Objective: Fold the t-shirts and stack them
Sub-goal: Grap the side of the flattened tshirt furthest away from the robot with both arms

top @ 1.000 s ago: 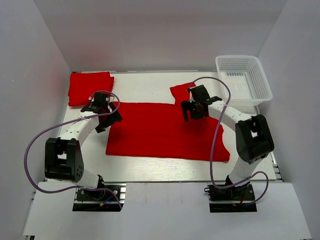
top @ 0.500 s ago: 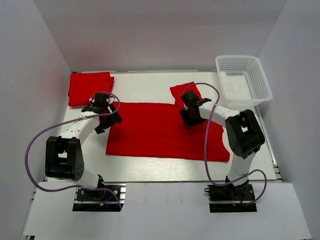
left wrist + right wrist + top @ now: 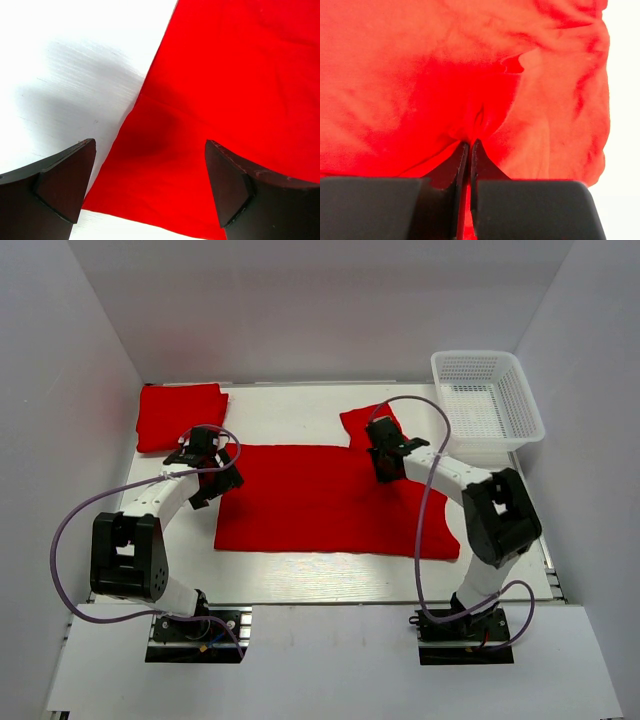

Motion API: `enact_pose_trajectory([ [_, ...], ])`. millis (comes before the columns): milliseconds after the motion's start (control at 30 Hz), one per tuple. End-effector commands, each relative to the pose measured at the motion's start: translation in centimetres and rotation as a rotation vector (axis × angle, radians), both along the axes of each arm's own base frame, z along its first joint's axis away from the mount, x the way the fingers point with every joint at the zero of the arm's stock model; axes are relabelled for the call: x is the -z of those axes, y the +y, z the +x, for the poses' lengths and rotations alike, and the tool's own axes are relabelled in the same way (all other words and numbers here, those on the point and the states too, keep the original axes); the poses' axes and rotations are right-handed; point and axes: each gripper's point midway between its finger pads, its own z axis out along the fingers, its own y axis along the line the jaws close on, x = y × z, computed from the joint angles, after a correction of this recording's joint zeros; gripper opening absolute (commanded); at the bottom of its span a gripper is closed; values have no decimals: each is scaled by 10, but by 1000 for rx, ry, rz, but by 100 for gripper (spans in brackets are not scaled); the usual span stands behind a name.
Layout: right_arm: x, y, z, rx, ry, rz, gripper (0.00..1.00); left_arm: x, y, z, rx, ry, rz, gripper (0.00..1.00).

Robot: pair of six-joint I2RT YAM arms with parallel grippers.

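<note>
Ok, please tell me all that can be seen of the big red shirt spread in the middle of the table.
The spread t-shirt is plain bright red soft cloth, no print. It lies flat on the white table with one sleeve jutting at the far edge. The right gripper is shut on a pinch of cloth near that sleeve, wrinkling it. The open left gripper hangs over its left edge.

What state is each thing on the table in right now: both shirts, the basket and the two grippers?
spread shirt, unfolded, lying flat, cloth pinched near one sleeve
folded shirt, folded, at the far left corner
basket, upright, empty
left gripper, open, over the spread shirt's left edge
right gripper, shut on the spread shirt
</note>
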Motion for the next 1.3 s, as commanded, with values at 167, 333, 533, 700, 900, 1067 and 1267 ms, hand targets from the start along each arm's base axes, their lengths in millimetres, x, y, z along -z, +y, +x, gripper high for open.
enact_pose_trajectory([
  [167, -48, 28, 3, -87, -194, 246, 12, -1, -1, 3, 22, -13, -6, 100],
  [333, -27, 33, 3, -77, -87, 217, 90, -1, -4, 3, 31, -11, -23, 100],
  [533, -49, 46, 3, -121, -128, 300, 90, -4, -4, 5, 39, -20, -20, 100],
  [700, -56, 46, -1, -113, -136, 331, 90, -8, -9, 10, 49, -36, -40, 100],
  [900, -65, 42, 6, -81, -157, 349, 90, -22, -10, 28, 58, -83, -40, 100],
  [1067, -86, 32, 48, 28, -235, 349, 90, -38, -11, 68, 66, -136, -19, 100],
  [1267, -100, 35, 113, 78, -280, 369, 90, -41, -9, 119, 64, -166, 6, 100],
])
